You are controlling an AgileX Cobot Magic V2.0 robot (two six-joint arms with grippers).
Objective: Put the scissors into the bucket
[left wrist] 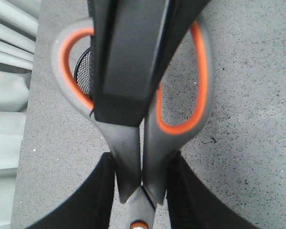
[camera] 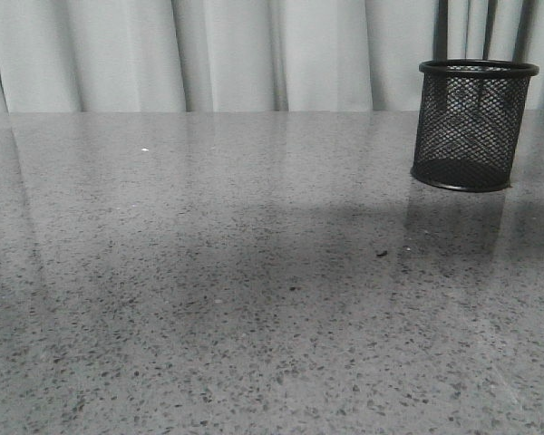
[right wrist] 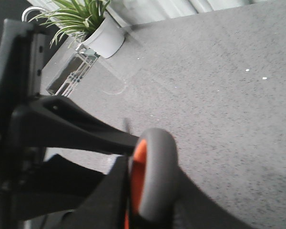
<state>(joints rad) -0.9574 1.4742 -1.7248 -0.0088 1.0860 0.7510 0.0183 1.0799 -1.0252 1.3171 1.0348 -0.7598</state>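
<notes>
- On the bench [camera: 208, 299] we see the bucket [camera: 472, 125] upright at the far right, nothing in it; neither arm shows in the front view.
- Our left claw [left wrist: 142, 164] pinches the scissors [left wrist: 133, 143] at the handle shanks, loops leading; the bucket's mesh shows through one loop, ahead along their long axis.
- Our right claw [right wrist: 133, 210] also seems to touch a handle loop; its grip we cannot tell.
</notes>
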